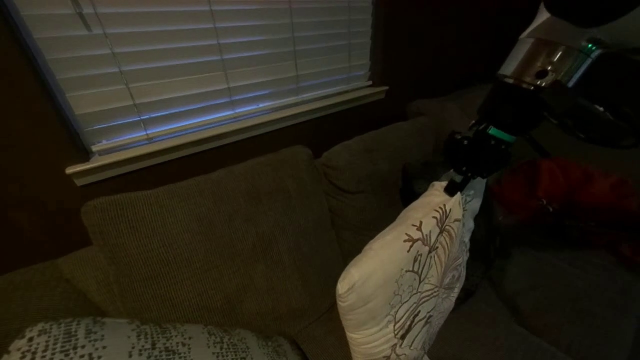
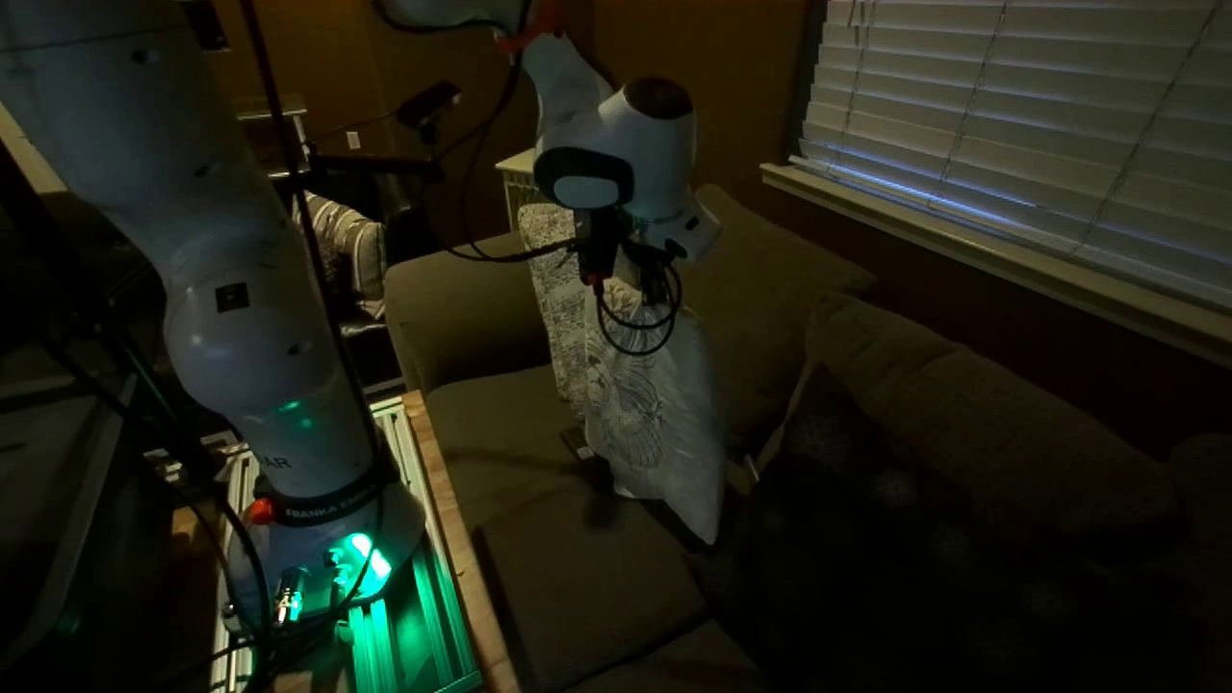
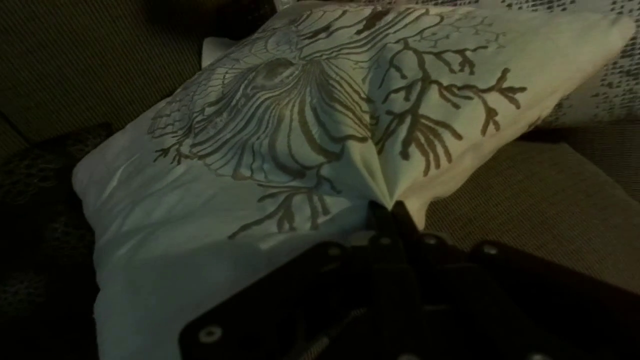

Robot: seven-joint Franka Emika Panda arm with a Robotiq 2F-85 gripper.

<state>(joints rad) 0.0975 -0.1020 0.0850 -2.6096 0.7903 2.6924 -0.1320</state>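
One whitish pillow [image 1: 405, 280], with brown coral branches and a shell figure of thin lines on its face, is to the right of a speckled cushion [image 1: 145, 342] in an exterior view, before the ribbed sofa back [image 1: 215, 245]; whether it touches the seat [image 2: 491, 423], I cannot tell. Its long axis runs steeply, from the lower end at left up to the pinched top at right. There the gripper [image 3: 385, 206] is closed on the fabric, and the arm [image 1: 532, 60] slopes down to it from the upper right.
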